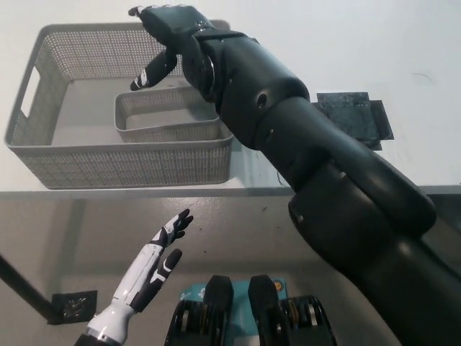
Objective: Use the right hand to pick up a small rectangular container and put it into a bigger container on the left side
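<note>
Small perforated grey bin (167, 119) inside larger mesh basket (43, 155); black right hand (167, 32) splayed empty above; white left hand (155, 263) open below worktop (360, 50) edge.

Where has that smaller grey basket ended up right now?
The small basket lies inside the big basket at upper left of the head view, toward its right end, just below the open right hand.

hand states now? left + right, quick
Left robot hand: open, holding nothing, resting low below the table edge.
Right robot hand: open, fingers spread above the big basket; small container sits inside, released.
</note>
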You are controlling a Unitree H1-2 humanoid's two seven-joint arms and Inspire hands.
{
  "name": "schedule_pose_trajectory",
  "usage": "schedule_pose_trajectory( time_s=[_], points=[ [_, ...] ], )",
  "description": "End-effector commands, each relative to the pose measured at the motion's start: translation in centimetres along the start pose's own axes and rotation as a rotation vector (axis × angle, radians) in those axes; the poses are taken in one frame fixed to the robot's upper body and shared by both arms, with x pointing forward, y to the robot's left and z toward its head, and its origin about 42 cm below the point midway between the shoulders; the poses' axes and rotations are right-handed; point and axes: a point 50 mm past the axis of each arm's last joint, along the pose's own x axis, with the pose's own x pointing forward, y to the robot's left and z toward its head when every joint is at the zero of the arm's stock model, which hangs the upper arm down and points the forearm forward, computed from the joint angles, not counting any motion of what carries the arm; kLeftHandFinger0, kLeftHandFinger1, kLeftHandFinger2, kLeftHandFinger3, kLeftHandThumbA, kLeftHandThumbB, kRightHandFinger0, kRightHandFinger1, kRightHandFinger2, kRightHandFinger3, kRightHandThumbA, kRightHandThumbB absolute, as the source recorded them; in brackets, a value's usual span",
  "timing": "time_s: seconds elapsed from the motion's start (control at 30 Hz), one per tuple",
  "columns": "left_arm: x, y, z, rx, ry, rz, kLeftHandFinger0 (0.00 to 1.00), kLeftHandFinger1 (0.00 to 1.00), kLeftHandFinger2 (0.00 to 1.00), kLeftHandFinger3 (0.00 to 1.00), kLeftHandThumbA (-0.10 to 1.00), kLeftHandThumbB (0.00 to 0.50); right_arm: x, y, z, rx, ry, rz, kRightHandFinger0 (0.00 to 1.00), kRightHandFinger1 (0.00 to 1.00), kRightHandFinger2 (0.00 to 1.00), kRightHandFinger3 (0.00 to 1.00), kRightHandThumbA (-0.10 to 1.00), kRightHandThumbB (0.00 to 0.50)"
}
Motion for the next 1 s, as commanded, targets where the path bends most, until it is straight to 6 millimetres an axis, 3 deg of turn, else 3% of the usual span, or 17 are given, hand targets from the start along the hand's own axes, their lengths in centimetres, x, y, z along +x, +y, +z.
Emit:
schedule_pose_trajectory(
  time_s=[0.0,0.03,0.07,0.1,0.13,0.17,0.23,0.27,0.4,0.5,0.6,0.67,0.73,0.8,0.83,0.9,0.97],
  points=[
    [0.3,0.6,0.7,0.026,-0.035,-0.017,1.0,1.0,1.0,1.0,1.0,0.302,-1.1,-8.7,4.0,0.024,-0.141,-0.123,1.0,1.0,1.0,1.0,1.0,0.5],
    [0.3,0.6,0.7,0.027,-0.034,-0.018,1.0,1.0,1.0,1.0,1.0,0.302,-1.4,-10.0,4.2,0.02,-0.158,-0.146,1.0,1.0,1.0,1.0,1.0,0.5],
    [0.5,0.7,0.7,0.026,-0.035,-0.023,1.0,1.0,1.0,1.0,1.0,0.302,-2.1,-12.7,4.2,0.026,-0.19,-0.212,1.0,1.0,1.0,1.0,1.0,0.5],
    [0.6,0.7,0.7,0.026,-0.036,-0.024,1.0,1.0,1.0,1.0,1.0,0.303,-2.4,-13.5,4.2,0.027,-0.199,-0.234,1.0,1.0,1.0,1.0,1.0,0.5],
    [0.6,0.8,0.7,0.025,-0.036,-0.022,1.0,1.0,1.0,1.0,0.99,0.302,-3.5,-16.7,3.8,0.096,-0.262,-0.312,1.0,1.0,1.0,1.0,1.0,0.5],
    [0.6,0.8,0.7,0.025,-0.036,-0.023,1.0,1.0,1.0,1.0,0.99,0.301,-4.0,-17.9,3.6,0.113,-0.287,-0.344,1.0,1.0,1.0,1.0,1.0,0.5],
    [1.0,1.1,0.8,0.032,-0.041,-0.021,1.0,1.0,1.0,1.0,0.99,0.302,-6.0,-22.4,2.9,0.122,-0.297,-0.415,1.0,1.0,1.0,1.0,1.0,0.491],
    [0.9,1.3,0.8,0.034,-0.044,-0.018,1.0,1.0,1.0,1.0,0.99,0.299,-7.5,-25.1,1.9,0.111,-0.328,-0.472,1.0,1.0,1.0,1.0,1.0,0.439],
    [1.0,1.5,0.7,0.037,-0.046,-0.013,1.0,1.0,1.0,1.0,0.99,0.293,-11.1,-29.7,-1.7,0.122,-0.348,-0.582,1.0,1.0,1.0,1.0,1.0,0.429],
    [0.8,1.3,0.6,0.027,-0.033,-0.007,1.0,1.0,1.0,1.0,1.0,0.313,-15.2,-31.9,-6.8,0.304,-0.426,-0.686,1.0,1.0,1.0,1.0,1.0,0.422],
    [0.9,1.0,0.6,0.027,-0.033,-0.005,1.0,1.0,1.0,1.0,1.0,0.313,-19.5,-31.0,-11.2,0.484,-0.517,-0.775,1.0,1.0,1.0,1.0,1.0,0.44],
    [1.0,1.0,0.6,0.03,-0.037,-0.002,1.0,1.0,1.0,1.0,1.0,0.311,-21.5,-29.9,-12.5,0.543,-0.574,-0.805,1.0,1.0,1.0,1.0,1.0,0.406],
    [1.0,1.1,0.6,0.029,-0.039,0.001,1.0,1.0,1.0,1.0,1.0,0.306,-25.4,-26.9,-14.1,0.58,-0.672,-0.882,1.0,1.0,1.0,1.0,1.0,0.373],
    [1.2,1.1,0.6,0.031,-0.045,0.001,1.0,1.0,1.0,1.0,1.0,0.304,-27.8,-24.8,-14.6,0.578,-0.716,-0.913,1.0,1.0,1.0,1.0,1.0,0.383],
    [1.2,1.3,0.6,0.034,-0.047,0.0,1.0,1.0,1.0,1.0,1.0,0.3,-30.6,-21.3,-14.5,0.627,-0.811,-0.924,1.0,1.0,1.0,1.0,1.0,0.383],
    [1.2,1.3,0.6,0.028,-0.048,0.001,1.0,1.0,1.0,1.0,1.0,0.298,-32.6,-18.7,-13.9,0.66,-0.866,-0.919,1.0,1.0,1.0,1.0,1.0,0.397],
    [1.4,1.2,0.4,0.024,-0.046,0.005,1.0,1.0,1.0,1.0,1.0,0.288,-36.1,-14.0,-11.0,0.592,-0.927,-0.952,1.0,1.0,1.0,1.0,1.0,0.42]
  ],
)
